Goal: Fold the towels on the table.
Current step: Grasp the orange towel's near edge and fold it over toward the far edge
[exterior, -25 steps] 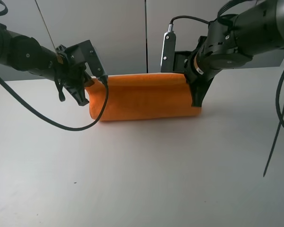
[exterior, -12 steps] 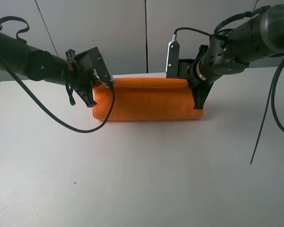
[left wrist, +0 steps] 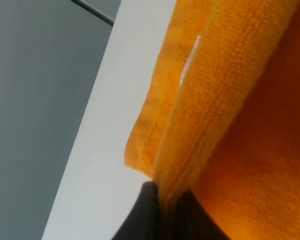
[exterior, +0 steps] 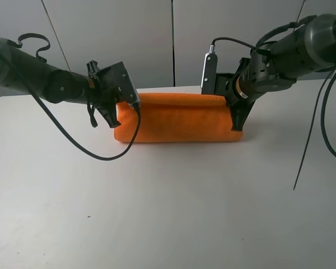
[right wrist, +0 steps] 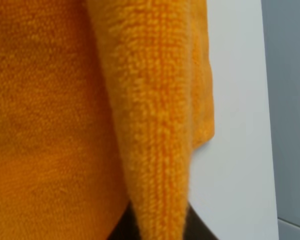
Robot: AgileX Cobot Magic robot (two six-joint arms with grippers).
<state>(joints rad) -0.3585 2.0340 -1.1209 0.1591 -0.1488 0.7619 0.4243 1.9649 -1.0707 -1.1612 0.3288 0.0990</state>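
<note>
Orange towel (exterior: 176,119) is held folded over at the far side of the white surface (exterior: 157,213), its ends pinched by the left hand (exterior: 114,120) and right hand (exterior: 236,124), both angled downward.

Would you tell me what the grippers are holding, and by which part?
Both hold the orange towel: left gripper on its left-end edge, right gripper on its right-end edge.

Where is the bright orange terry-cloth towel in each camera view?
Exterior high: the bright orange terry-cloth towel lies across the far middle of the plain white table.
Left wrist: the towel fills over half the picture, close up.
Right wrist: the towel fills most of the picture, close up.
Shared landmark: the table showing beside the towel's edge.
</note>
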